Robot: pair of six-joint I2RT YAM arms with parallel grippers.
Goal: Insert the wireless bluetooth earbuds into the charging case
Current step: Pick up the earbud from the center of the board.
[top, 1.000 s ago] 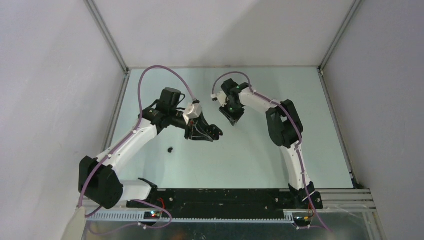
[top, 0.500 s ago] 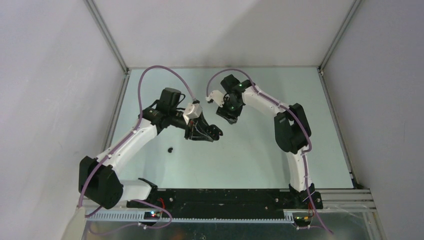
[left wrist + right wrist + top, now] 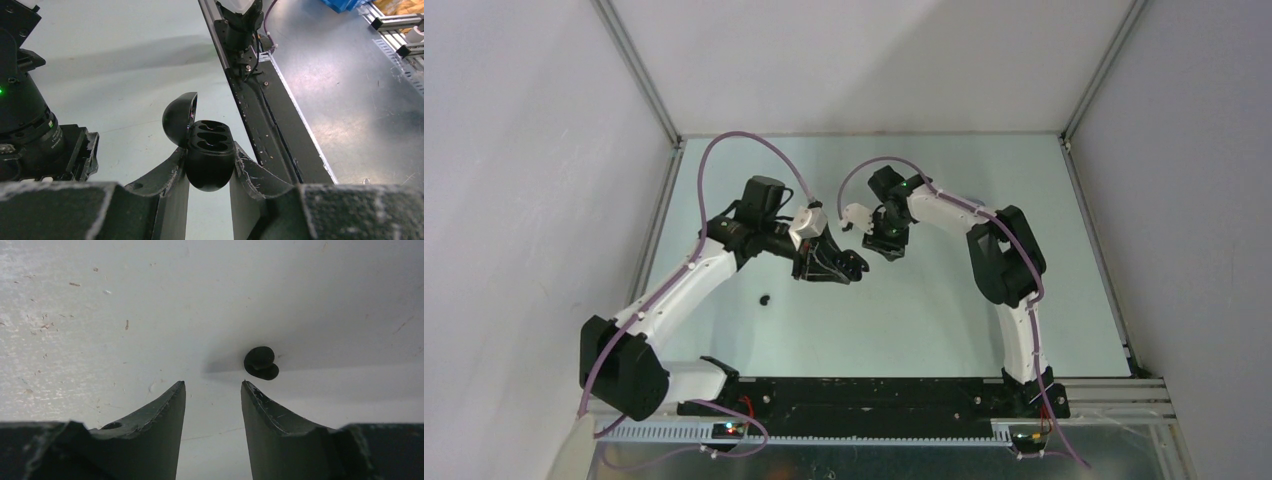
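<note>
Over the table [image 3: 924, 320], the left pincer [image 3: 852, 264] is clenched on the charging case [image 3: 210, 160], lid open and sockets exposed, prob. to steady it for loading. Right pincer [image 3: 212, 387] hangs released and empty w/ a black earbud [image 3: 260, 363] on the table just past its tips. Another small black bud [image 3: 765, 298] lies near-left, well apart.

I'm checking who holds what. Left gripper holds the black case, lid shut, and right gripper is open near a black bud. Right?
Only the lid is wrong: the left wrist view shows it open. The left gripper holds the black case, and the right gripper is open near a black bud.
</note>
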